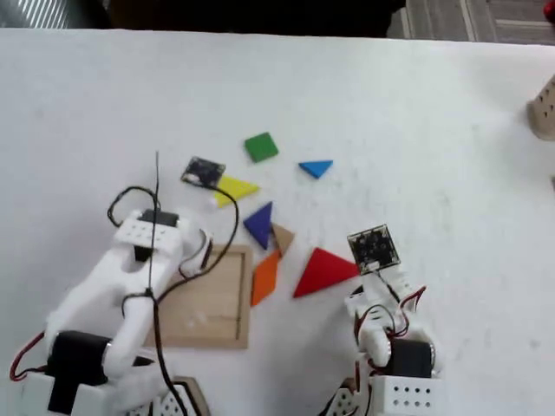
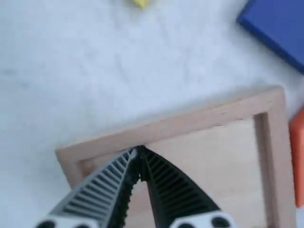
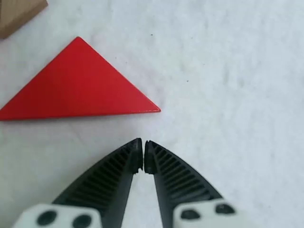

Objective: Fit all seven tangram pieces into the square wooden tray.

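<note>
We see the square wooden tray (image 1: 217,303) lying flat on the white tabletop (image 1: 416,113), near its front edge, partly under the left arm. All seven pieces lie on the tabletop outside the tray. The orange piece (image 1: 265,277) sits just beside the tray's right rim, and the large red triangle (image 1: 323,271) lies to the right of that. Beyond the tray's far right corner, the dark blue triangle (image 1: 259,224) and a tan piece (image 1: 282,237) lie against each other. Farther back are the yellow triangle (image 1: 234,189), the green square (image 1: 261,146) and the small light blue triangle (image 1: 316,167), each apart from the others.

In the left wrist view, the left tool (image 2: 138,154) has its two fingers pressed together, gripping nothing. Its tip hangs over the tray's far rim (image 2: 190,116), near a corner. Whether it touches the wood we cannot tell. The dark blue triangle (image 2: 280,28) and a sliver of the orange piece (image 2: 299,156) show at the edges of that view.

In the right wrist view, the right tool (image 3: 143,154) also has its fingers together and holds nothing. Its tip hangs over bare tabletop just short of the red triangle's (image 3: 78,85) sharp corner, not touching it.
</note>
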`<action>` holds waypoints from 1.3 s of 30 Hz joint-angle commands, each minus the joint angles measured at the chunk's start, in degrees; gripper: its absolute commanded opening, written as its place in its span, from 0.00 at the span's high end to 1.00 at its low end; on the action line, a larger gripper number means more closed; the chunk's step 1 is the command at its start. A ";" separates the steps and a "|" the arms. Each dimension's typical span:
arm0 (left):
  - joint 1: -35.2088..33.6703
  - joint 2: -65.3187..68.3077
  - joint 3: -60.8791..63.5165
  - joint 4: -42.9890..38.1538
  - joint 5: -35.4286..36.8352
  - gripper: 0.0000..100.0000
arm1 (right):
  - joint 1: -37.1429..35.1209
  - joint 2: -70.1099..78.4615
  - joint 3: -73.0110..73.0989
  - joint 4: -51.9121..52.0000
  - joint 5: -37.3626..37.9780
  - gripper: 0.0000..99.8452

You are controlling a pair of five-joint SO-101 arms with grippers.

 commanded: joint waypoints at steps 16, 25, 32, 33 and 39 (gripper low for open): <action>-1.98 21.58 -27.87 -0.79 2.37 0.98 | 0.57 -0.48 0.09 -0.92 0.44 0.98; -1.98 11.82 -26.46 6.59 1.85 0.98 | 0.57 -0.48 0.09 -0.92 0.44 0.98; -8.66 -8.04 -12.31 6.42 -4.40 0.98 | 0.57 -0.48 0.09 -0.92 0.44 0.98; -10.59 -9.01 -11.96 6.42 -5.98 0.98 | 0.57 -0.48 0.09 -0.92 0.44 0.98; -20.88 -3.65 -11.78 2.02 -12.13 0.98 | 0.57 -0.48 0.09 -0.92 0.44 0.98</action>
